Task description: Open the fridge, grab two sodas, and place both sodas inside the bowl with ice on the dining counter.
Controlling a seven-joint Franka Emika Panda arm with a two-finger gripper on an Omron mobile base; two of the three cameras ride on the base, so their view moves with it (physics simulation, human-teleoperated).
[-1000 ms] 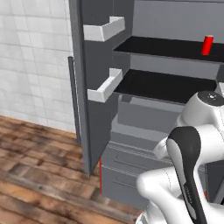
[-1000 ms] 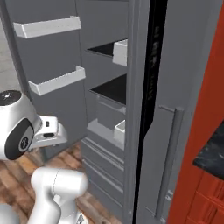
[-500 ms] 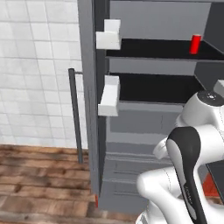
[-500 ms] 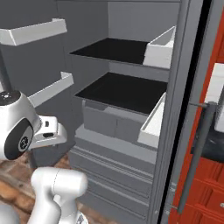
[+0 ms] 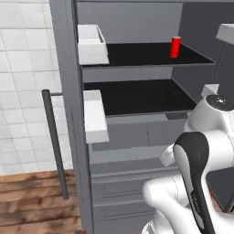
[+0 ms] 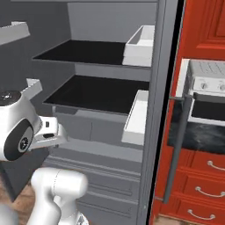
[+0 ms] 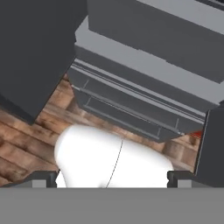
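A: Going left to right in the left base view: the left door of the fridge [image 5: 68, 114] is swung out, its bar handle [image 5: 55, 144] outermost, then two white door bins [image 5: 93, 114] edge-on, then the open interior. Where's the soda?

B: One red soda can [image 5: 175, 47] stands upright on the right of the upper black shelf [image 5: 137, 54], nearer the front than the back, long axis vertical. I can see just that one can; I can't tell where the second is.

A: And the gripper relative to it?

B: Low. In the hand view the gripper [image 7: 112, 177] points down at the lower drawers [image 7: 131, 109] and the wooden floor [image 7: 30, 140], so the can lies well above it and deeper into the fridge. I judge the hand must lift and tip toward level before it can reach in.

A: Are the jaws ready?

B: Spread wide, the two dark fingertips [image 7: 43, 178] far apart at the bottom of the hand view, nothing between them, touching nothing.

A: Further right?

B: In the right base view, the right door with its bins [image 6: 137, 116], then red cabinets [image 6: 202, 171] beyond.
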